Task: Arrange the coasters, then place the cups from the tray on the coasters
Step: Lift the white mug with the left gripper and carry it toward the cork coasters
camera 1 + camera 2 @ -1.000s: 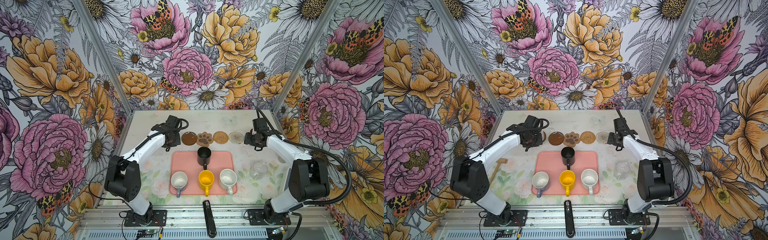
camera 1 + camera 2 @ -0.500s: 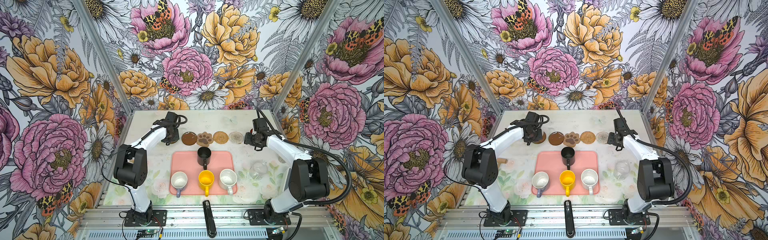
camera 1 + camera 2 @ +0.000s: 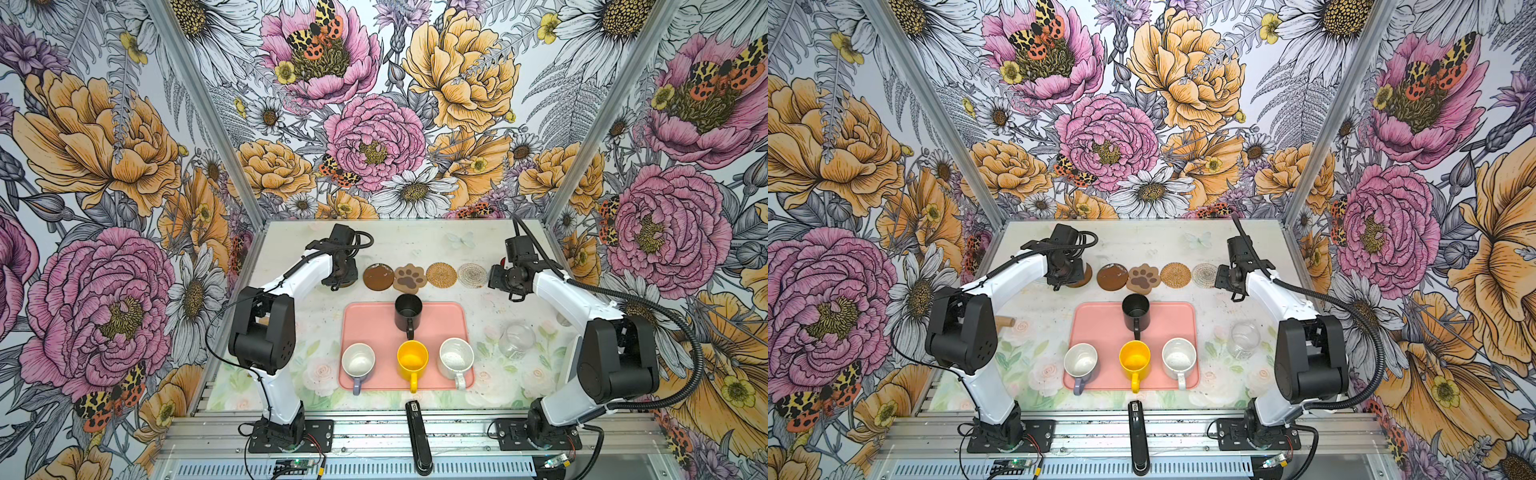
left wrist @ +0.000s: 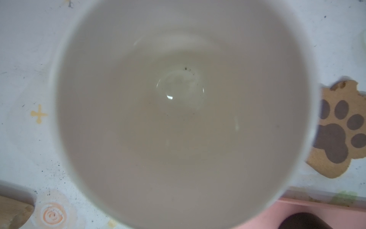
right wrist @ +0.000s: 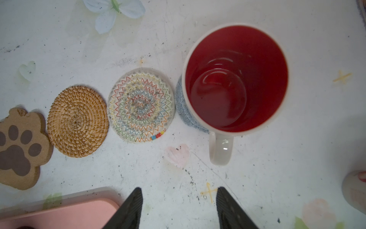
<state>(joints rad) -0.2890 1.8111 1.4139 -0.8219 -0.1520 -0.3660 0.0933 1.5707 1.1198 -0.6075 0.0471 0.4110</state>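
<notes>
Since one second ago: left arm (image 3: 299,276) elbow swung up-frame. The left pincer (image 3: 340,274) stayed left of frame centre, pinching the plain white mug (image 4: 178,111) over a brown disc (image 3: 1084,277). Unchanged: right pincer (image 5: 179,208), spread and empty. Speckled white table (image 3: 415,245); floral walls (image 3: 124,166) all round.

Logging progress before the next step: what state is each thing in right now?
left hand: closed on plain white mug, over the end brown coaster.
right hand: open, empty.
red-lined mug: upright on blue coaster.
black mug, lavender mug, yellow mug, speckled mug: upright on tray.
brown disc, paw coaster, golden coaster, whitish coaster: bare.
glass jar: upright, beside tray.
</notes>
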